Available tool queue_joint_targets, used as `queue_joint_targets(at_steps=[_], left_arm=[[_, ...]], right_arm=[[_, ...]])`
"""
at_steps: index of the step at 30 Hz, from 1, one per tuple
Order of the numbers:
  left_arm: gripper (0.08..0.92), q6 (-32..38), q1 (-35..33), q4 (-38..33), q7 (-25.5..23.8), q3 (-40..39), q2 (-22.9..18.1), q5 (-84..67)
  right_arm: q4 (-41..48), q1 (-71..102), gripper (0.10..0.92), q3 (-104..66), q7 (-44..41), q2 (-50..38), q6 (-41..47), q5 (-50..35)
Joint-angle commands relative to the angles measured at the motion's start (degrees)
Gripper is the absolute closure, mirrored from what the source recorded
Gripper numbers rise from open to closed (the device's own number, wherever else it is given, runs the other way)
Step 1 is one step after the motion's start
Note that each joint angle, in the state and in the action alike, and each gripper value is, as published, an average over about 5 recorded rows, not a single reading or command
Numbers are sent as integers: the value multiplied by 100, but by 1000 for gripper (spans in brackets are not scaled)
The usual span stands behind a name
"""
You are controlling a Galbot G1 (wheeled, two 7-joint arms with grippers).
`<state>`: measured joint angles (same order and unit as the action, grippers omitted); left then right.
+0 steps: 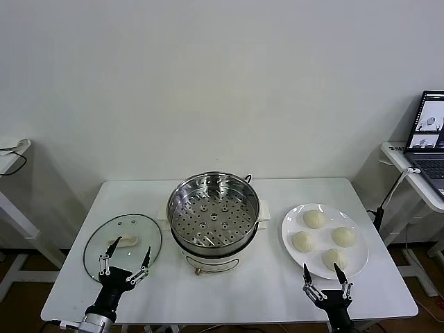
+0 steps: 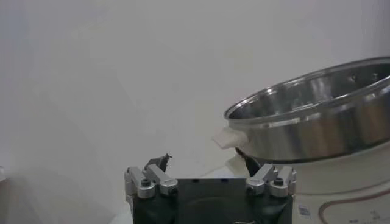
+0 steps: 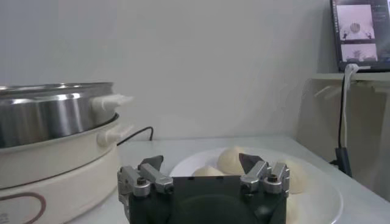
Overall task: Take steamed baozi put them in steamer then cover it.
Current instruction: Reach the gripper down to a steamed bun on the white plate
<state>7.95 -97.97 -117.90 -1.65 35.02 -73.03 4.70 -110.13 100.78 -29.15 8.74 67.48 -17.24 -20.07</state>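
Hovering wide and empty, the left tool (image 1: 125, 263) is sitting just before the glass cover (image 1: 122, 244), perhaps overlapping its rim; the right tool (image 1: 325, 276) is gaping before the baozi (image 1: 334, 258).

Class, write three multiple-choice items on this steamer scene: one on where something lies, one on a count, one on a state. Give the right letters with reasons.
1. Where is the glass lid?
A. on the steamer
B. flat on the table, on the robot's left of the steamer
C. on the plate

2. How many buns lie on the plate?
A. two
B. six
C. four

3. The steamer is:
A. uncovered and empty
B. covered
C. full of buns

Answers: 1 B, the lid lies beside the left gripper; 2 C, four show; 3 A, its holed tray is bare.
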Motion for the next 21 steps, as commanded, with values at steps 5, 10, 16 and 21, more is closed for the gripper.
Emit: queue_joint_targets(at_steps=[5,10,16,21], left_arm=[[177,-8,-19,-115,26,-18,-8,-10],[177,-6,-14,-145,40,-50,-7,-6],[177,-10,-21,-211,52,-61,-6,-6],[177,-41,-29,-283,62,-78,-8,-18]], right_arm=[[-62,-170,203,-41,302,-43,360,165],[-112,-817,203,-150,715,-249,1015,23],[229,-2160,203,-166,948,-704,1611,-273],[1183,-3786,203,340,1130,-1323,2057,-1194]])
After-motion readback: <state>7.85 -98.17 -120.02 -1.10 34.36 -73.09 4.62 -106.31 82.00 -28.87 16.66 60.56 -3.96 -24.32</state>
